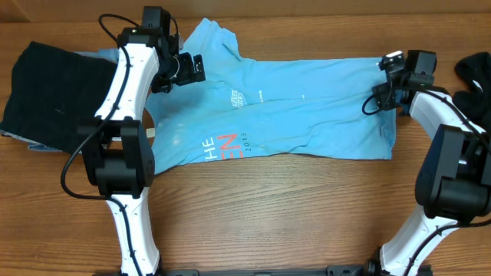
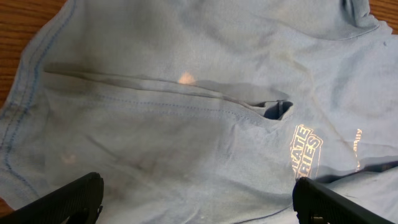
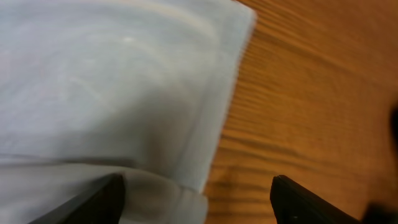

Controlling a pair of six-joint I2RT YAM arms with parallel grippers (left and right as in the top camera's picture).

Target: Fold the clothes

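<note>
Hovering with left jaws spread wide over a light blue short-sleeved fabric T-shirt lying flat across the wooden desk, beside a black fabric garment. Hanging with right jaws parted at the shirt's hem corner, pinching nothing.

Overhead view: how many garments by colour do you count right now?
Light blue T-shirt: 1
Black: 2, black garment at left, black garment at right edge
Pale fabric edge beneath the left one: 1, unclear
Total: 3 sure, possibly 4
</note>
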